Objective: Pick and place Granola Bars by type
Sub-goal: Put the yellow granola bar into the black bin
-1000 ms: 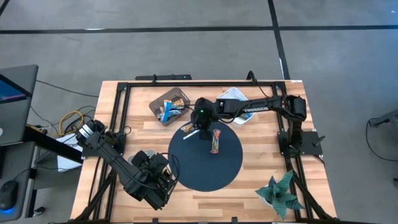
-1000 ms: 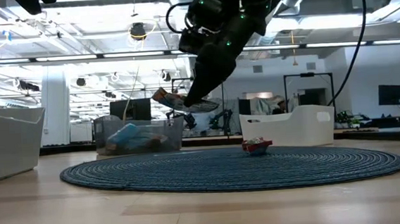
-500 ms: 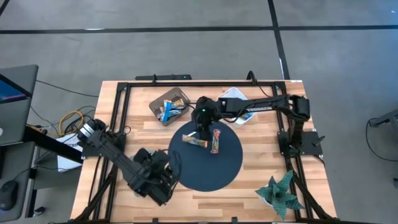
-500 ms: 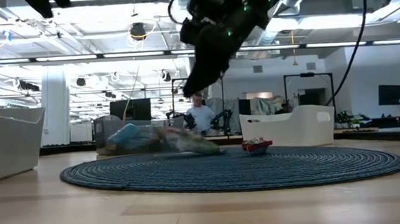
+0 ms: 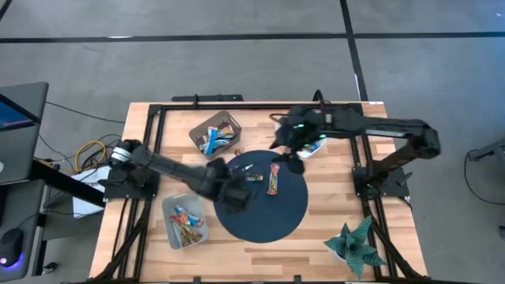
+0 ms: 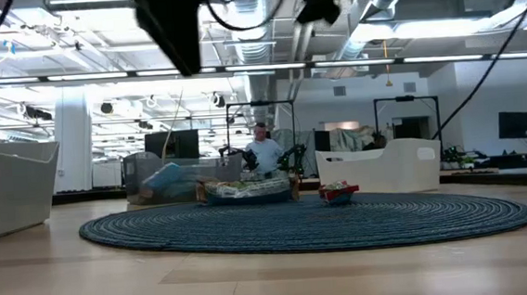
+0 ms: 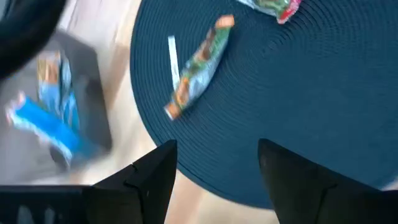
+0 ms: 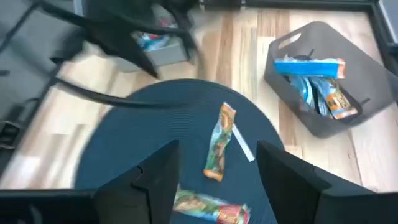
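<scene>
On the round dark blue mat (image 5: 260, 209) two Granola Bars lie flat. A green and orange one (image 5: 252, 176) (image 7: 199, 65) (image 8: 219, 149) is beside a thin white stick (image 7: 173, 56). A red-ended one (image 5: 274, 180) (image 6: 338, 192) lies to its right. My left gripper (image 5: 235, 199) (image 7: 217, 149) hangs open above the mat's near-left part, nothing between its fingers. My right gripper (image 5: 289, 156) (image 8: 217, 149) stands open high above the mat's far right rim, holding nothing.
A grey bin (image 5: 215, 134) (image 8: 323, 81) at the far left holds blue and orange-brown bars. Another bin (image 5: 184, 221) at the near left holds several red and blue ones. A white bin (image 5: 306, 142) sits under my right arm. A green paper plant (image 5: 355, 244) stands near right.
My right gripper has let go of the green and orange bar, which fell flat onto the mat beside the stick, and has risen and drawn back toward the far right. My left arm has swung from the near left out over the mat, uncovering the near-left bin.
</scene>
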Controlling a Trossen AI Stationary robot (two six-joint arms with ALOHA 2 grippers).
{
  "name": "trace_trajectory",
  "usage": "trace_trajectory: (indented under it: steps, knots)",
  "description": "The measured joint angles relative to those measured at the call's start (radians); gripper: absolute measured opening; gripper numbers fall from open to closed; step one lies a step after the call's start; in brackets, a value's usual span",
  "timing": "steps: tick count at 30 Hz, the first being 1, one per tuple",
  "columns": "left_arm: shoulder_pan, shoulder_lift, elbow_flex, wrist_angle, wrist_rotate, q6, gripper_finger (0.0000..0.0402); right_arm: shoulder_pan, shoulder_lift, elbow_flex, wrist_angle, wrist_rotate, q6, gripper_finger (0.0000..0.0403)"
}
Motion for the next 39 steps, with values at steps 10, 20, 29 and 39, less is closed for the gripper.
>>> trace_trajectory:
  steps: [10,20,29,39]
  knots:
    - [0.224,0.007,0.000,0.157,0.202,0.538,0.0219,0.138,-0.272,0.000,-0.216,0.069,0.202,0.0185]
    - [0.346,0.008,-0.029,0.267,0.378,0.752,0.0219,0.438,-0.446,0.000,-0.237,0.392,0.443,0.0169]
    - [0.364,0.011,-0.261,0.455,0.385,0.745,0.0219,0.690,-0.467,0.000,-0.254,0.662,0.552,0.0163]
    - [0.365,0.010,-0.398,0.710,0.369,0.735,0.0219,0.760,-0.439,-0.001,-0.273,0.789,0.607,0.0163]
